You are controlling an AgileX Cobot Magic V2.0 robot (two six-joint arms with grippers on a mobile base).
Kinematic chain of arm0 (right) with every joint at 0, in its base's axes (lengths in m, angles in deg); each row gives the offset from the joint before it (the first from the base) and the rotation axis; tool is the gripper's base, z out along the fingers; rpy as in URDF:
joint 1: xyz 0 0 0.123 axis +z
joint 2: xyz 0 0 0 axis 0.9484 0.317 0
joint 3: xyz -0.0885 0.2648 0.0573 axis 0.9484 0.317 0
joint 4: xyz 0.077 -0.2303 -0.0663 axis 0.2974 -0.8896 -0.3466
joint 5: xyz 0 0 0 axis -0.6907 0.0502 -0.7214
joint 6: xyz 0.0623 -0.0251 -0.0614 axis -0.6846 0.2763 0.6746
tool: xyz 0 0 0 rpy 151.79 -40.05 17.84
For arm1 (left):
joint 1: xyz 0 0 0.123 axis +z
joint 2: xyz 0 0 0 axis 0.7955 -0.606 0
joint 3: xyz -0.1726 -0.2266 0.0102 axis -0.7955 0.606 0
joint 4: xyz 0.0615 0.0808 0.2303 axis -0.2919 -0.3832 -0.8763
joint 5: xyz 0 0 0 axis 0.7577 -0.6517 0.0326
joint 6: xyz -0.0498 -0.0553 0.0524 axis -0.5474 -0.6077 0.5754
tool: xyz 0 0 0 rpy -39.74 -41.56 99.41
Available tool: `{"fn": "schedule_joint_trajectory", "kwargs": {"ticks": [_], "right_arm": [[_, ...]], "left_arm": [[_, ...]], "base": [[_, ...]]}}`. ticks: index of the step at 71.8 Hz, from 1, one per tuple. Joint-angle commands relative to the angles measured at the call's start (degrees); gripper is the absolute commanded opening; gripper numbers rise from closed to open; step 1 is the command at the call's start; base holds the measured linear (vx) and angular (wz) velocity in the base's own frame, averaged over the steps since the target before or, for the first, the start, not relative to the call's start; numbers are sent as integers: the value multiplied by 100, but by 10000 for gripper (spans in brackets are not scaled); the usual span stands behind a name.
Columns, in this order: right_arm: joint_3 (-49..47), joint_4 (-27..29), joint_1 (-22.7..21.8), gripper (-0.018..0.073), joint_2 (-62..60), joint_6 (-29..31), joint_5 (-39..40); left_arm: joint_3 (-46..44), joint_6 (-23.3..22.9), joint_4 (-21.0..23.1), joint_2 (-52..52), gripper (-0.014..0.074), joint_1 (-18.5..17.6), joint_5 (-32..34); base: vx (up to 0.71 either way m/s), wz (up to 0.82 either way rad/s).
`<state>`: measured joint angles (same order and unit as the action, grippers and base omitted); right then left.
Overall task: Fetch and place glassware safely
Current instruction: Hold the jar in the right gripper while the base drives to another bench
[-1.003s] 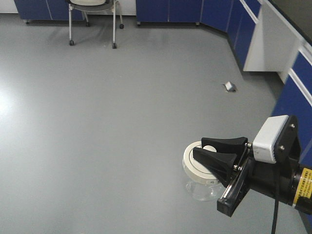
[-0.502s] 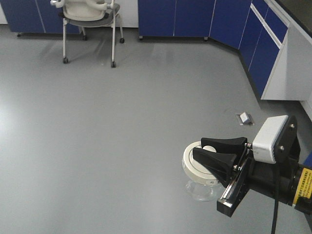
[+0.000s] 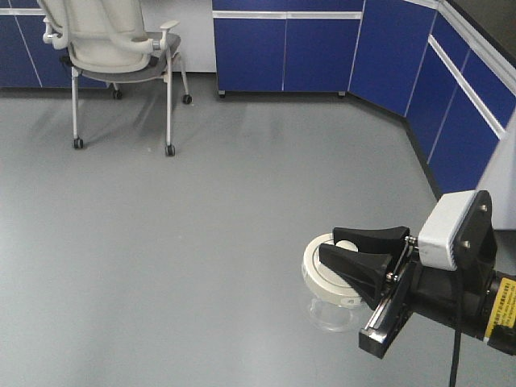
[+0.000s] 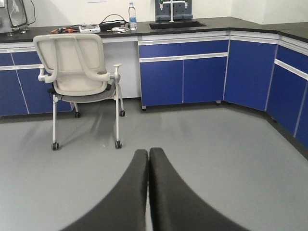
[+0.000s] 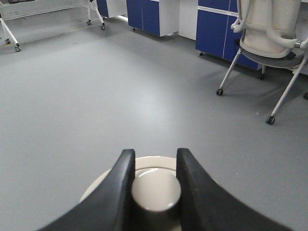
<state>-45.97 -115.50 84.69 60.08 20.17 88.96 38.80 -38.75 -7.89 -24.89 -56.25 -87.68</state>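
The glassware (image 3: 324, 276) is a squat clear jar with a round white lid, hanging above the grey floor at the lower right of the front view. My right gripper (image 3: 329, 242) is shut on the lid's white knob, one black finger on each side. The right wrist view shows the knob (image 5: 156, 190) pinched between the fingers of the right gripper (image 5: 155, 154), with the lid rim around it; the glass body is hidden below. My left gripper (image 4: 148, 151) is shut with nothing in it, its fingers pressed together over bare floor.
A white wheeled chair (image 3: 121, 44) stands at the back left. Blue cabinets (image 3: 282, 48) line the back wall, and more run along the right side (image 3: 468, 105). A dark counter (image 4: 216, 21) above them carries a water bottle (image 4: 132, 9).
The whole floor scene has slid down in the front view: the chair and cabinets show lower and larger, and a small grey floor object has left the view. The jar stays held.
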Motion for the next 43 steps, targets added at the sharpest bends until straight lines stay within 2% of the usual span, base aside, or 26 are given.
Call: {"fn": "schedule_joint_trajectory", "kwargs": {"ticks": [1,43], "right_arm": [[-163,306,-33,-4,-120,37,378],[-163,316,-33,-4,-120,37,371]], "left_arm": [[-151,-46,11,-60,-7,-16,408],[-151,-46,11,-60,-7,-16,408]], "base": [[75,5],[69,-2]]}}
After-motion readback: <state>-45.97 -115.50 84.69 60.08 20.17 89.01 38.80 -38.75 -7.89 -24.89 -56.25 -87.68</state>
